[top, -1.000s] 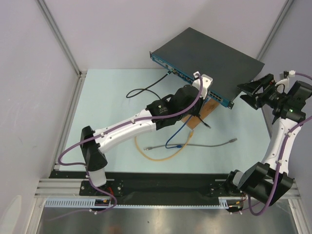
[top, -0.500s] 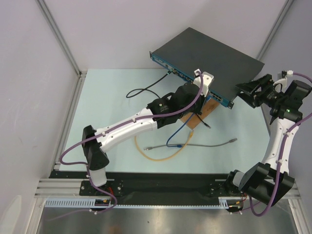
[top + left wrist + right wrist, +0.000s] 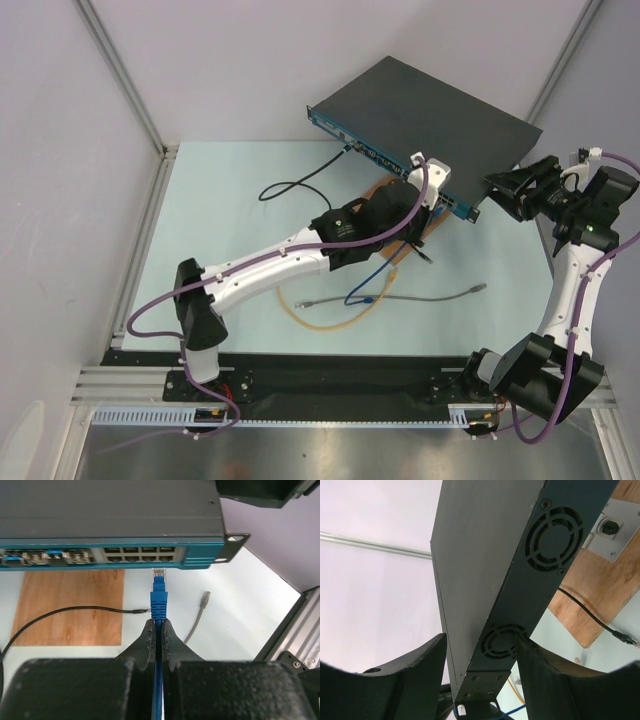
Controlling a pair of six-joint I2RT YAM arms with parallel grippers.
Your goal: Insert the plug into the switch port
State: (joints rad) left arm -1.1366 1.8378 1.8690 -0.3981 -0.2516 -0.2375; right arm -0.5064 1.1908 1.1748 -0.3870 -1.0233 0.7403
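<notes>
Left arm: I'm holding the left gripper (image 3: 158,625) clenched on the blue cable (image 3: 158,680) just behind the plug (image 3: 159,582). Gripping that far back leaves the whole plug sticking out ahead of the fingers, so nothing of mine should hit the switch (image 3: 110,510) before the plug does.

- The plug is pointing straight at the teal front face, with its clear tip just short of it and not yet inside anything.
- It is lining up under the block of sockets (image 3: 145,554) near the bracket end of the face.
- From the left wrist view I'm judging the tip to sit a touch low of the openings, so it needs a small lift before the push.

Right arm: I'm bringing the right gripper (image 3: 480,655) around the end of the switch, one finger on the flat top side and the other against the side panel with the fans. I'm putting it there to brace the box so it doesn't slide back when the plug presses in. I cannot tell whether the fingers are pressing on the metal or only bracketing it.

The switch is held up well above the far side of the table, partly over the wooden board (image 3: 70,605). A black cable (image 3: 65,612) and a grey cable (image 3: 200,612) are lying loose below the plug's path. Neither is blocking it.

Risk: the plug is catching on the socket edge if I'm pushing before the brace is firm.
</notes>
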